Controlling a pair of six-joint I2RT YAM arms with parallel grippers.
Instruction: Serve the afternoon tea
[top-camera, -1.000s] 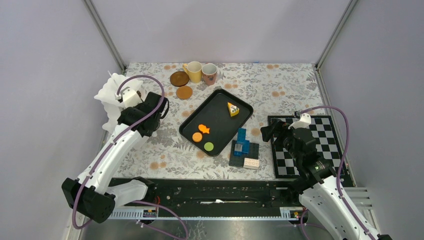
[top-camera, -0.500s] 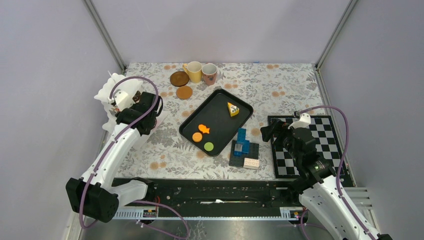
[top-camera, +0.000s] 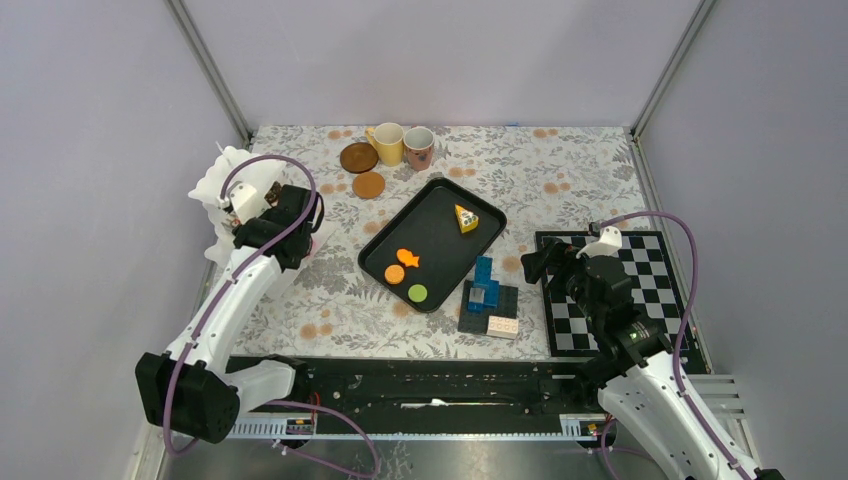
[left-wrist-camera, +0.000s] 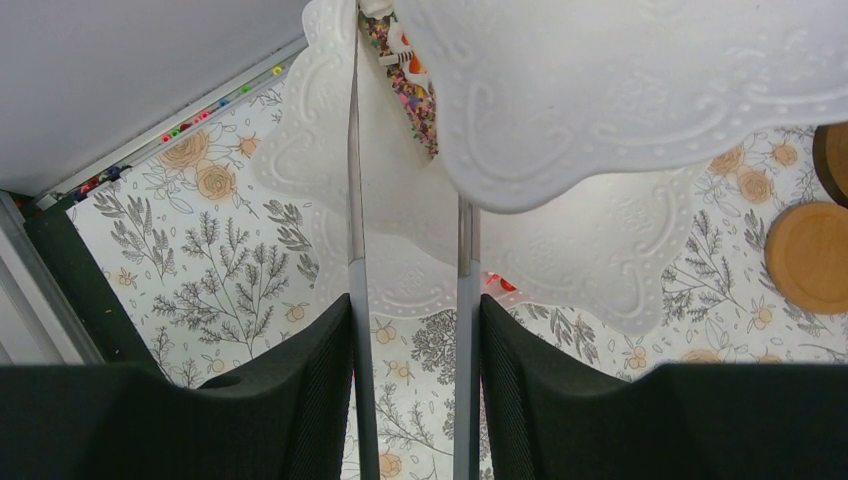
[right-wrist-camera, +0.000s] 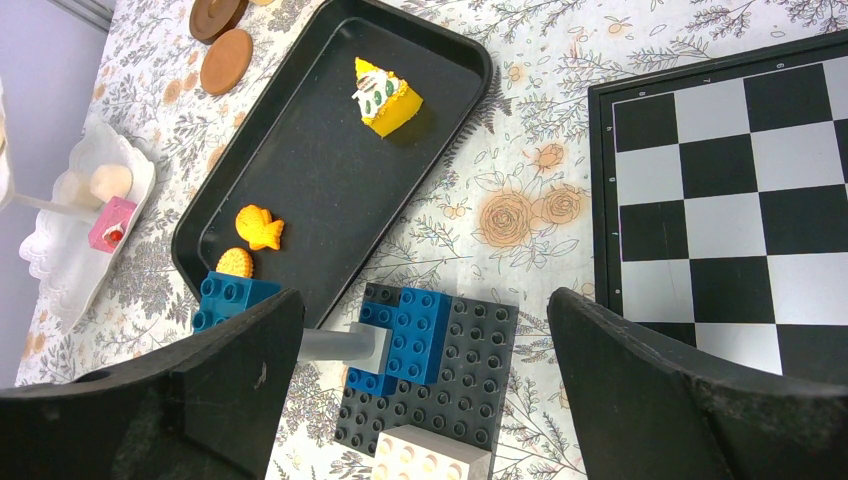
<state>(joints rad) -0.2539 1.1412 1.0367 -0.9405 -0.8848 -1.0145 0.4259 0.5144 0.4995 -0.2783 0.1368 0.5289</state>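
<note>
Left gripper (left-wrist-camera: 412, 310): clamped on metal tongs (left-wrist-camera: 465, 300), blades half-squeezed and reaching between tiers of white lace stand (left-wrist-camera: 600, 100) toward a sprinkled sweet (left-wrist-camera: 405, 80); presumably for reach into a gap too tight for the gripper itself. Hold on the sweet: not discernible. Right gripper (right-wrist-camera: 425, 300): spread wide, empty, above brick stack (right-wrist-camera: 415, 340). Black tray (top-camera: 435, 240): mid-table, carrying yellow cake slice (top-camera: 466, 218) and cookies (top-camera: 407, 258). Yellow mug (top-camera: 388, 143), patterned mug (top-camera: 419, 147), coasters (top-camera: 358, 157): far edge, grouped, likely awaiting serving.
</note>
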